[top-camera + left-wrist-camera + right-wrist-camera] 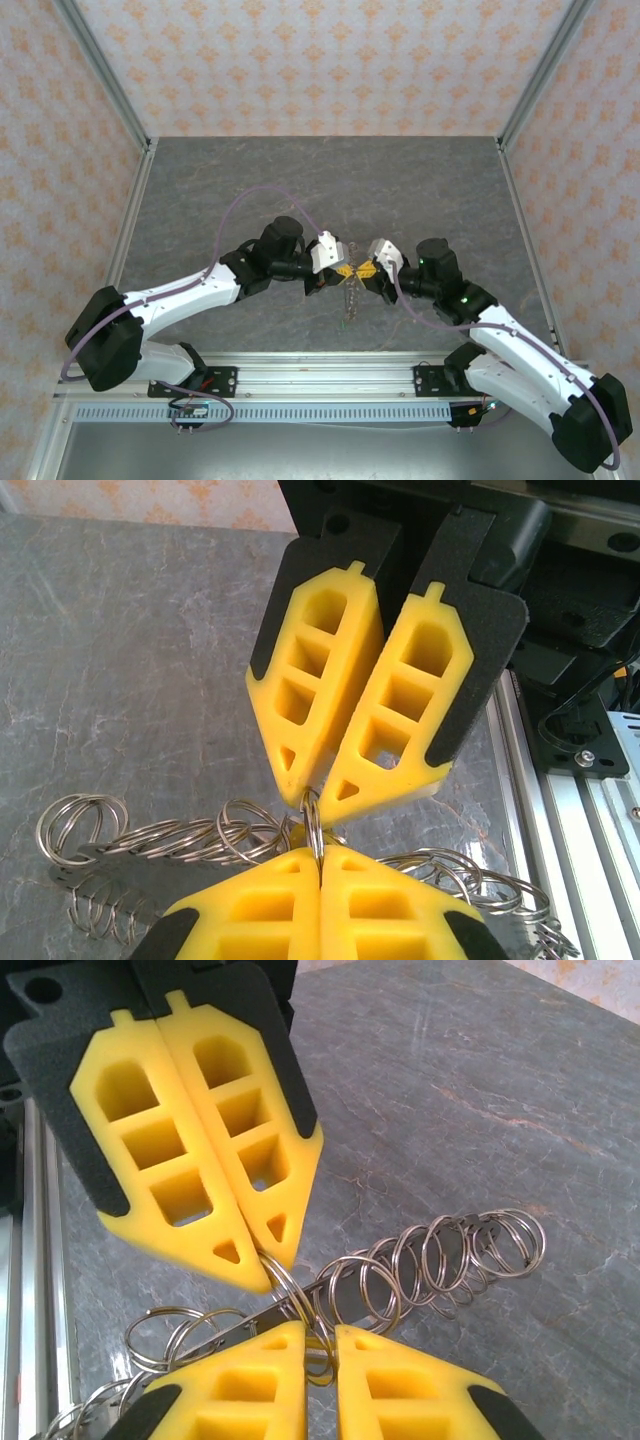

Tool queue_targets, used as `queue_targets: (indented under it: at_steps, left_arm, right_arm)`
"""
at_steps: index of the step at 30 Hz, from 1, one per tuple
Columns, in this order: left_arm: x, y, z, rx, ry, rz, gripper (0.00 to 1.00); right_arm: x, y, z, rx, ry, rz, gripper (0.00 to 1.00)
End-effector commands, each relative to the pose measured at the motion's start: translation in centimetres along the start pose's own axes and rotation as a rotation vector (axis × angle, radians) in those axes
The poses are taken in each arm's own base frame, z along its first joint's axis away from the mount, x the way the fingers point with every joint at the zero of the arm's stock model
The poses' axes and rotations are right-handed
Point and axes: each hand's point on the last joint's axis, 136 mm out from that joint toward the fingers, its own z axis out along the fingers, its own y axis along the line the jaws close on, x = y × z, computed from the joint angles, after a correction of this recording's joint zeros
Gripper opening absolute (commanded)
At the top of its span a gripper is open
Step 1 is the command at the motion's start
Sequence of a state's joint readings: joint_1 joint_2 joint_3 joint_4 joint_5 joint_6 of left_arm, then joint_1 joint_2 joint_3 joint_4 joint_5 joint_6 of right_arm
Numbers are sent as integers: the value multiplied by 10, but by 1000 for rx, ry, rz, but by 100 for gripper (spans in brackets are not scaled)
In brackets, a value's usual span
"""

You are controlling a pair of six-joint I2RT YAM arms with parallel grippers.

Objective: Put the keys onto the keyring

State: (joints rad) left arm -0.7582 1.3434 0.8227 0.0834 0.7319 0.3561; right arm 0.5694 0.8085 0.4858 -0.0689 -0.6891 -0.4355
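Observation:
Both grippers meet tip to tip over the middle of the grey table. My left gripper is shut on the edge of a silver split ring, the keyring. My right gripper faces it, with its yellow fingertips slightly open around the same ring. Several more silver rings are strung along a flat metal strip that hangs from the grippers. A small yellowish piece shows behind the held ring. I cannot tell whether it is one of the keys.
The string of rings hangs below the grippers toward the near edge. An aluminium rail carries both arm bases along the front. Patterned walls enclose the table on three sides.

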Motion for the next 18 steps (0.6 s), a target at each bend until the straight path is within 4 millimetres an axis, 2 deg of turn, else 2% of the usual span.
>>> queue_targets:
  at_steps: [1, 3, 10, 18]
  left_arm:
    - [-37, 0, -12, -18, -129, 61, 0]
    - [-36, 0, -12, -17, -127, 59, 0]
    - [-35, 1, -10, -13, -122, 58, 0]
    - [-32, 2, -10, -21, -107, 56, 0]
  right_arm:
    - [10, -11, 0, 52, -10, 124, 16]
    - [10, -14, 1, 63, -25, 162, 23]
    - [16, -21, -1, 111, -12, 170, 25]
    - [-10, -21, -25, 169, -42, -36, 25]
